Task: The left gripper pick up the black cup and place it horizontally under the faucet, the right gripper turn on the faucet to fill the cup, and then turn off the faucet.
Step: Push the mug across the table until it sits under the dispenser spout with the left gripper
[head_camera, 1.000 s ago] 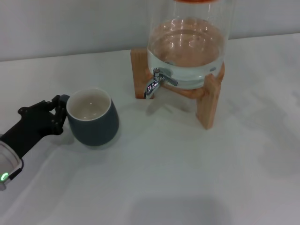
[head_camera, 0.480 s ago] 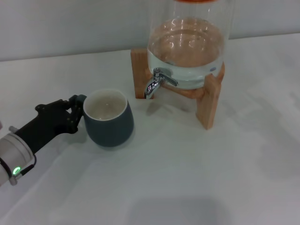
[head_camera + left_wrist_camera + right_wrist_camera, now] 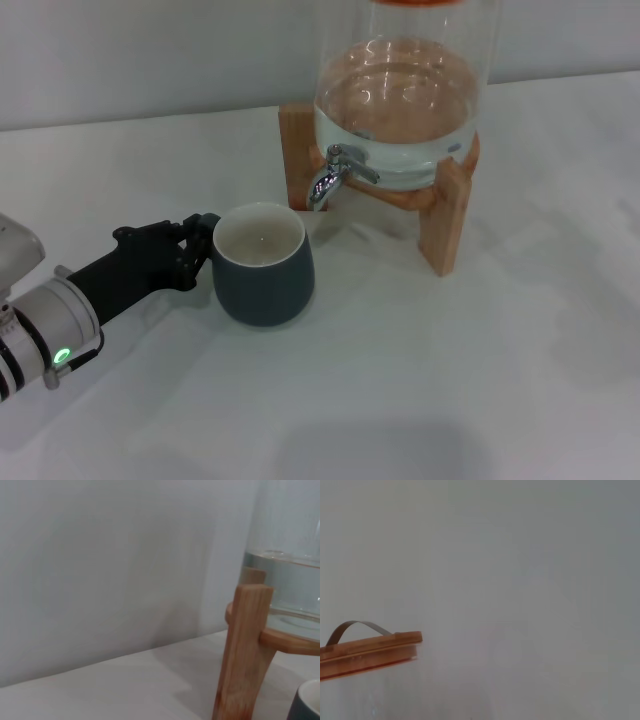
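Note:
The black cup (image 3: 264, 266) stands upright on the white table, its cream inside showing, just in front and left of the faucet (image 3: 330, 175). The faucet is a chrome spigot on the clear glass water dispenser (image 3: 400, 110), which rests on a wooden stand (image 3: 445, 215). My left gripper (image 3: 197, 238) reaches in from the lower left and is shut on the cup's handle at the cup's left side. A sliver of the cup's rim (image 3: 309, 705) shows in the left wrist view beside a stand leg (image 3: 242, 650). The right gripper is out of view.
The dispenser's wooden lid with a metal handle (image 3: 367, 647) shows in the right wrist view against a plain grey wall. The white table (image 3: 400, 380) spreads in front of the cup and the stand.
My left gripper has moved the cup to the right across the table, from the left side to a spot close to the faucet. The dispenser has not moved.

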Robot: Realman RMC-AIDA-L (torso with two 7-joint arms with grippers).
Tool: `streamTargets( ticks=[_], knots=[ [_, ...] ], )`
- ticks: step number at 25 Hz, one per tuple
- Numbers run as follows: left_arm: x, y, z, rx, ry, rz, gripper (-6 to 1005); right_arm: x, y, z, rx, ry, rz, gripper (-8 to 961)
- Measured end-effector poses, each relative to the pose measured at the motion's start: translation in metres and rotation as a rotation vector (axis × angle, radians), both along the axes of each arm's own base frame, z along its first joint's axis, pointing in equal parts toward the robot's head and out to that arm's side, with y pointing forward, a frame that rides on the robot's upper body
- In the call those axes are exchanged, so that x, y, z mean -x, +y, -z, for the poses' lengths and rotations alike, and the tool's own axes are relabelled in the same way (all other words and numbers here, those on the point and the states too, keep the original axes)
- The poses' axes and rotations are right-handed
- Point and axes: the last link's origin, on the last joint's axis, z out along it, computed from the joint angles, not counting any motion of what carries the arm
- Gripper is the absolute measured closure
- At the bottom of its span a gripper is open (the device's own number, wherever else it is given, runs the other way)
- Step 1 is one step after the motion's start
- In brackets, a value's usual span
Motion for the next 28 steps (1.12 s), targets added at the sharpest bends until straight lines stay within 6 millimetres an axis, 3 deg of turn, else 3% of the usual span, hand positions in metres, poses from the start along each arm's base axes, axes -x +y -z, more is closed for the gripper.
streamTargets(
  ticks=[28],
  knots=[
    [-0.021,0.014,0.011,0.052,0.03,0.012,847,0.001,0.0,0.003,0.01,0.002,-0.009,266]
  ],
)
